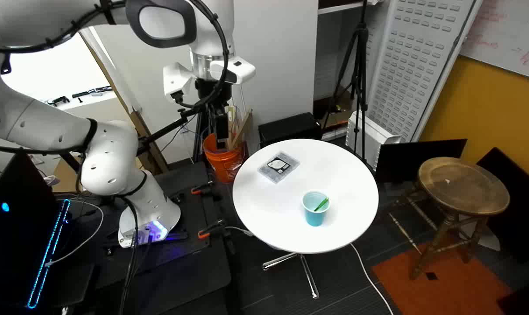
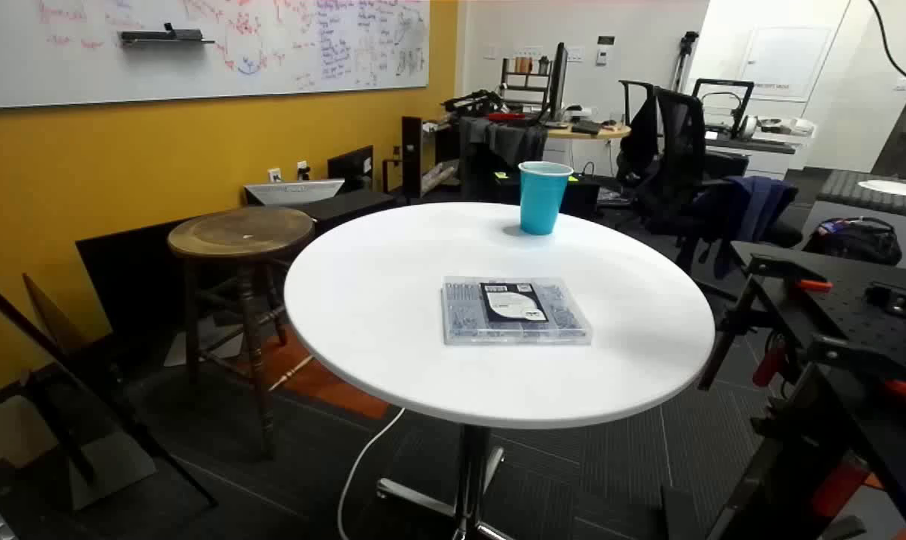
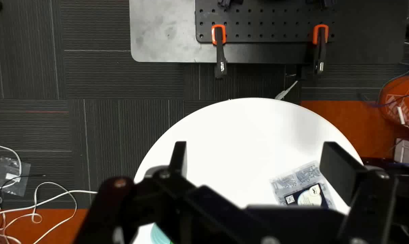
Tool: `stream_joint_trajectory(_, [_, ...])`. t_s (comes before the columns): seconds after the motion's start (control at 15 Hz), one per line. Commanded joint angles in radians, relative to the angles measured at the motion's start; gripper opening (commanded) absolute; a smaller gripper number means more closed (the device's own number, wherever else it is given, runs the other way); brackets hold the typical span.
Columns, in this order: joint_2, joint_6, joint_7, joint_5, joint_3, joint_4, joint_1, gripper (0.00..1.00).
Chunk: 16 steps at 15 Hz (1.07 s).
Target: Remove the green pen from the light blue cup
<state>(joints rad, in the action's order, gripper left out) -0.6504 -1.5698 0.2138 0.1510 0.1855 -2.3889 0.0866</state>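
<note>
The light blue cup (image 1: 315,215) stands upright on the round white table (image 1: 264,218). The green pen (image 1: 321,204) leans inside the cup with its upper end at the rim. The cup also shows in an exterior view (image 2: 544,199), where the pen is hidden inside it. In the wrist view only a sliver of the cup (image 3: 158,234) and a bit of green show at the bottom edge, behind the gripper. My gripper (image 3: 253,144) is open and empty, its fingers wide apart. In an exterior view the gripper (image 1: 221,142) hangs high, pointing down, well away from the cup.
A clear plastic case of small parts (image 2: 517,311) lies flat on the table. A wooden stool (image 1: 463,186) and a black tripod (image 1: 358,78) stand beyond the table. An orange bucket (image 1: 225,162) stands on the floor. Orange-tipped clamps (image 3: 219,44) sit on the robot's base table edge.
</note>
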Motion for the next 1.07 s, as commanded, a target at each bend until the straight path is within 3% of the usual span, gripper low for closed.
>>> stream_joint_trajectory(0.0, [0.001,0.002,0.001,-0.002,-0.002,0.002,0.003,1.00])
stream_joint_trajectory(0.47, [0.002,-0.005,0.001,0.000,-0.003,0.003,0.003,1.00])
stream_joint_trajectory(1.0, [0.019,-0.173,-0.016,0.045,-0.004,-0.018,0.011,1.00])
